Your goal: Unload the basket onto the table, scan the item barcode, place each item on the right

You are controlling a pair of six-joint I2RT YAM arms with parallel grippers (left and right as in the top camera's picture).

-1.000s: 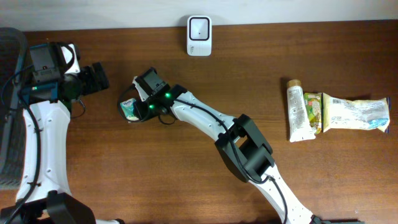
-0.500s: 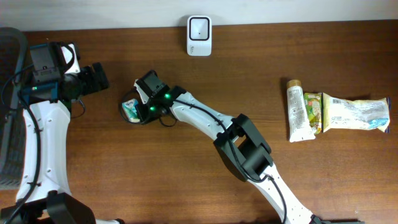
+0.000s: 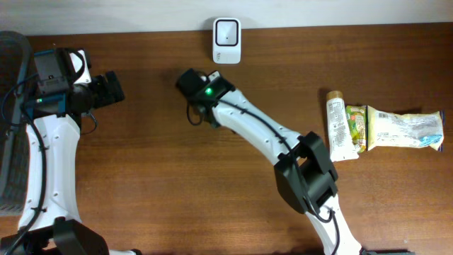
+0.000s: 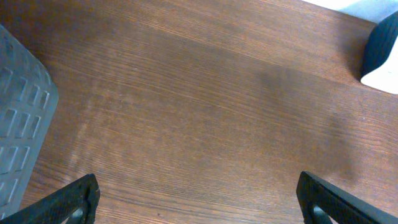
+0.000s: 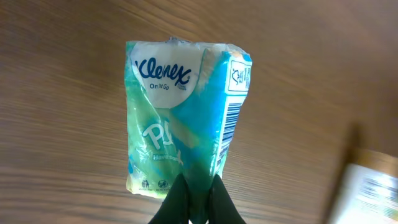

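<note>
The item is a green Kleenex tissue pack with a barcode along its right side. My right gripper is shut on the pack's lower edge and holds it off the wooden table. In the overhead view the right gripper hangs just left of and in front of the white scanner, and the gripper's body hides the pack. The tube shows blurred at the right wrist view's lower right. My left gripper is open and empty at the far left.
A tube and two food packets lie at the table's right. A grey basket sits at the left edge. The scanner peeks into the left wrist view's top right.
My right gripper closed on the tissue pack, lifted it from the table's left-middle and carried it right and back toward the scanner. The left arm has stayed still.
</note>
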